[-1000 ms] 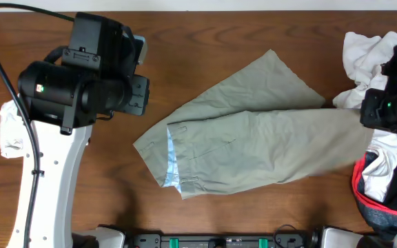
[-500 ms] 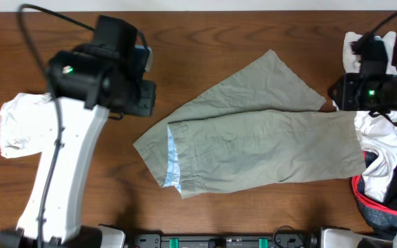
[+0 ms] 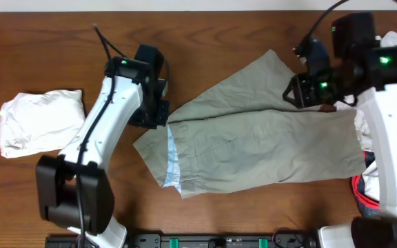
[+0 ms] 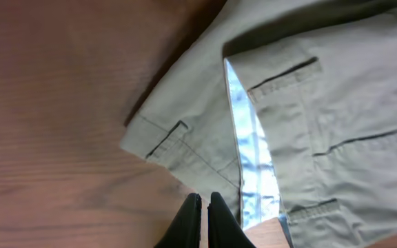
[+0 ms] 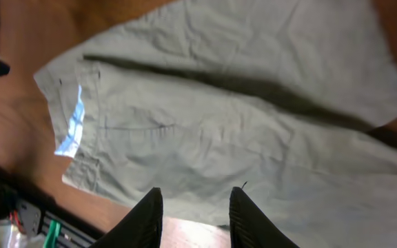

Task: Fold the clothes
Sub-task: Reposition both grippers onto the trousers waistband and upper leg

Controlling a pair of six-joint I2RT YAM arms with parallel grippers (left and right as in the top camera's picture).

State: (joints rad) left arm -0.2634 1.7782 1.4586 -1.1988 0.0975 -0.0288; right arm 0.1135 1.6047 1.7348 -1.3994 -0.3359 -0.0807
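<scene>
Dark wood surface [image 3: 205, 34], khaki shorts [image 3: 253, 148] lying flat in the middle. The left hand [image 4: 202, 219] is pressed together, empty, hovering by the waistband [image 4: 252, 158]. The right hand [image 5: 195, 215] is spread, empty, over the legs. My worry: a shut hand can only shove the cloth and bunch it up.

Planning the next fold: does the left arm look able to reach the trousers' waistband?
Likely yes: the left gripper is right by the waistband, and nothing lies over it, though its fingers are shut.

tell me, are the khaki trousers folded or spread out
Mostly spread: the khaki trousers lie flat at full length, one leg overlapping the other.
</scene>
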